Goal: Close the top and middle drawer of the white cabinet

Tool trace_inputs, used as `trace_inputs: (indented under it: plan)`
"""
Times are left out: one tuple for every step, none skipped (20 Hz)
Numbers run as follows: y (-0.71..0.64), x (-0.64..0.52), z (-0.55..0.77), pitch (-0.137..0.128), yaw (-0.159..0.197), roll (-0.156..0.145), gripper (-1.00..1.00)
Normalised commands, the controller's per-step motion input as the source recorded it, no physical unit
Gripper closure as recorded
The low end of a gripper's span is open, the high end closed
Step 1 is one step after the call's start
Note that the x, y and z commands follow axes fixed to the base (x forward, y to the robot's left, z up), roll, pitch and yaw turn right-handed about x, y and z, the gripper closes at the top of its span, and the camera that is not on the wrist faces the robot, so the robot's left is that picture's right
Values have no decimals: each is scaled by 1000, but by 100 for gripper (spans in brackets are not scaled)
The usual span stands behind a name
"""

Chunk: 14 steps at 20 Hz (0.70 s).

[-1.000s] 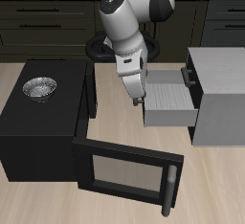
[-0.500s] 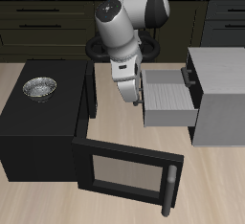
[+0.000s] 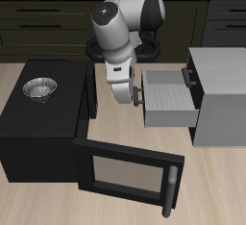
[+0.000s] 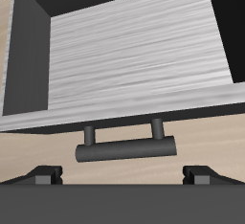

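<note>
The white cabinet (image 3: 223, 92) stands beside the black box. Its middle drawer (image 3: 171, 100) is pulled far out, and its dark bar handle (image 3: 141, 98) faces my gripper (image 3: 135, 97). The top drawer (image 3: 189, 73) above it is shut. In the wrist view the middle drawer (image 4: 134, 60) fills the frame, and its handle (image 4: 124, 149) lies just ahead of my gripper (image 4: 120, 176). The gripper is open and holds nothing. One fingertip (image 4: 43, 175) shows on each side of the handle, apart from it.
A black box (image 3: 43, 123) with a metal bowl (image 3: 40, 88) on top stands off to one side of my arm. Its glass-paned door (image 3: 125, 171) hangs open toward the table's front edge. Dark counter cabinets (image 3: 48, 17) line the back.
My gripper has drawn back a little from the middle drawer's front toward the black box and tilted to face the handle. The drawers have not moved.
</note>
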Motion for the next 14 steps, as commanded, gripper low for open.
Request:
trace_inputs:
  plan:
    - [-245,15,-75,14,-39,-51,-100]
    - [-168,22,-115,14,39,-22,-100]
    - [-187,119,-87,22,-30,-46,-100]
    - [-136,34,-69,8,-38,-34,-100]
    - [-162,45,-228,61,27,-35,-100]
    - [-96,10,-119,6,25,-14,-100]
    - [-118,7,-170,40,-7,-22,-100]
    - [-138,81,-153,27,39,-45,-100]
    - [-105,58,-94,-6,22,-28,-100]
    - [-92,110,-77,19,-28,-30,-100]
    - [-76,89,-113,21,28,-23,-100]
    - [-85,77,48,6,9,-9,-100]
    - [-91,115,-84,7,-28,-26,-100]
    - [-51,50,-97,20,11,-9,-100]
